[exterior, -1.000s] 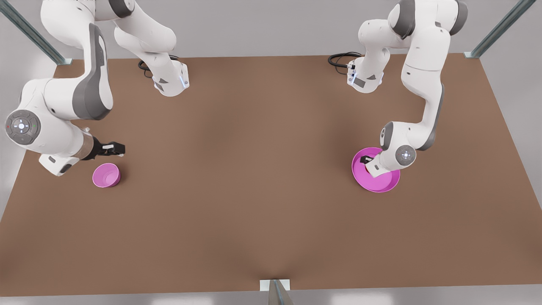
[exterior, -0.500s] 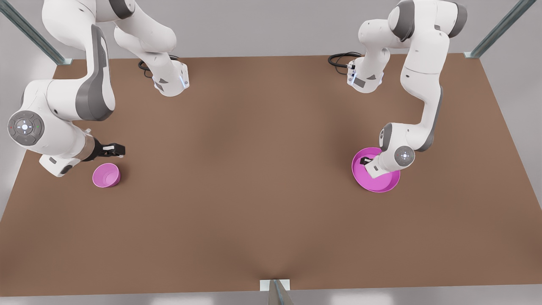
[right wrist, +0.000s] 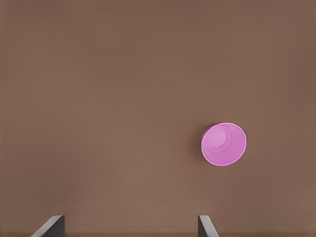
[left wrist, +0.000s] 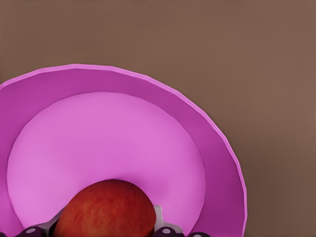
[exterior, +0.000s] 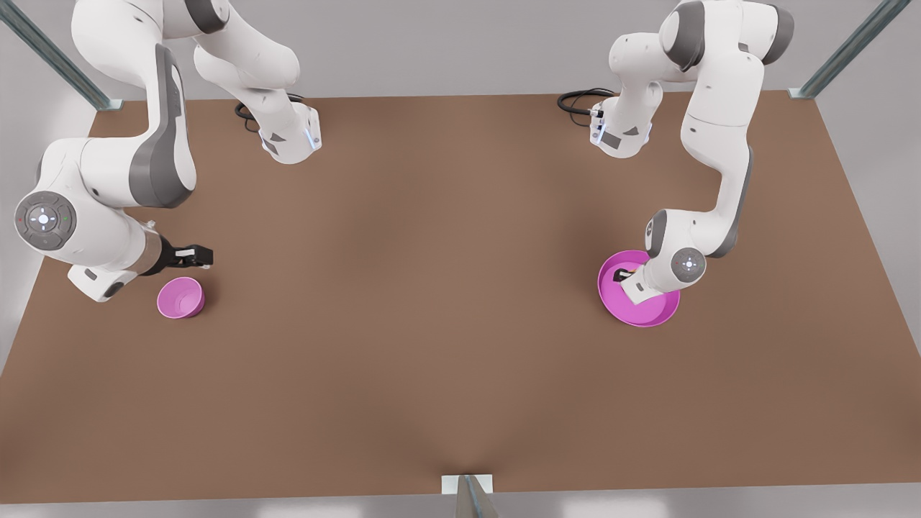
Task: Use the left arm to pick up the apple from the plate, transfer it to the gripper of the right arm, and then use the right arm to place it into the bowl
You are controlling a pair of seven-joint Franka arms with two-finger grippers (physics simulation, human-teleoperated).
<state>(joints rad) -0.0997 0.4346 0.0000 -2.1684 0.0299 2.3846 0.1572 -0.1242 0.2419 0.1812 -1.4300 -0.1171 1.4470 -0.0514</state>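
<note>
The red apple (left wrist: 106, 207) sits over the magenta-pink plate (left wrist: 207, 128), held snugly between the grey pads of my left gripper. In the front view that slim left gripper (exterior: 619, 273) reaches down into the plate (exterior: 640, 313) at the front view's right, and the arm's wrist hides most of the apple. The small deep pink bowl (exterior: 180, 297) stands at the front view's left. My right gripper (exterior: 198, 253) hovers just behind it, open and holding nothing. In the right wrist view its two fingertips (right wrist: 52, 226) stand wide apart, with the bowl (right wrist: 223, 143) farther off on the table.
The brown table (exterior: 446, 288) stretches wide and bare between bowl and plate. Both arm bases (exterior: 291, 140) stand at the far edge with black cables. Metal frame posts (exterior: 471, 496) mark the near edge and the far corners.
The left arm's wrist has shifted slightly over the plate, covering more of the apple. The right arm's elbow has drifted a little; its gripper stays by the bowl.
</note>
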